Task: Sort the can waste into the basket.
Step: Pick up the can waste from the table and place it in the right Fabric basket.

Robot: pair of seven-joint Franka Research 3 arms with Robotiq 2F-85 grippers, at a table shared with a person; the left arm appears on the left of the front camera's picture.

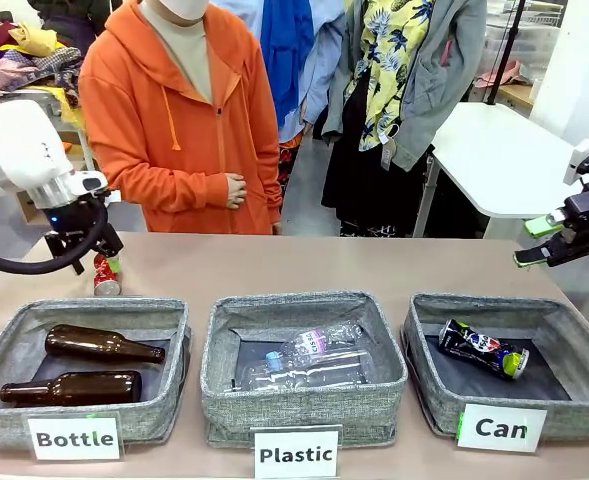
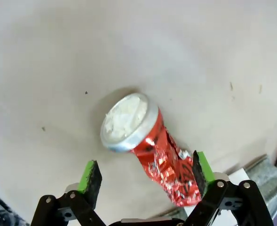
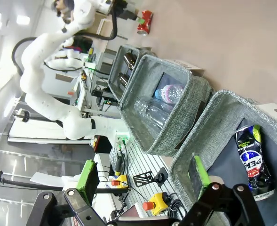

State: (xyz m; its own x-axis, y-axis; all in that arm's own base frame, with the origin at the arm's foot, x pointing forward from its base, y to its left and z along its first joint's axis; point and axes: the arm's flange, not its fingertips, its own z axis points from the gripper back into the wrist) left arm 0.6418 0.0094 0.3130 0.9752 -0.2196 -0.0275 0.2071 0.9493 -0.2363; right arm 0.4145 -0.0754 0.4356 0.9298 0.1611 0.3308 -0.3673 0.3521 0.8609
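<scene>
- Table (image 1: 304,265): three grey baskets stand in a row along the near edge, labelled Bottle, Plastic and Can.
- Can basket (image 1: 574,405) (image 3: 201,136): at the right end of the row. Black can (image 1: 482,350) (image 3: 253,157) lies on its side on the dark bottom, crushed.
- Red can (image 1: 106,275) (image 2: 147,146) (image 3: 145,22): on the bare table behind the middle of the Bottle basket (image 1: 94,308), outside every basket and well apart from the Can basket. It is crumpled, lying on its side.
- Left gripper (image 1: 102,262) (image 2: 146,174): low over the red can, jaws wide apart and straddling it. In the wrist view one green pad (image 2: 201,169) sits close against the crumpled side, but contact cannot be confirmed. The other pad (image 2: 89,176) stands clear of the can, so there is no grip.
- Right gripper (image 1: 536,242) (image 3: 144,173): raised above the table's right edge, beyond the far side of the Can basket, jaws apart and holding nothing.
- Bottle basket: holds two brown bottles (image 1: 102,345), both lying flat.
- Plastic basket (image 1: 304,300): holds clear bottles (image 1: 309,360), lying flat.
- Person (image 1: 174,120): stands at the far side in an orange hoodie, one hand (image 1: 236,190) held at the waist, away from the table.
</scene>
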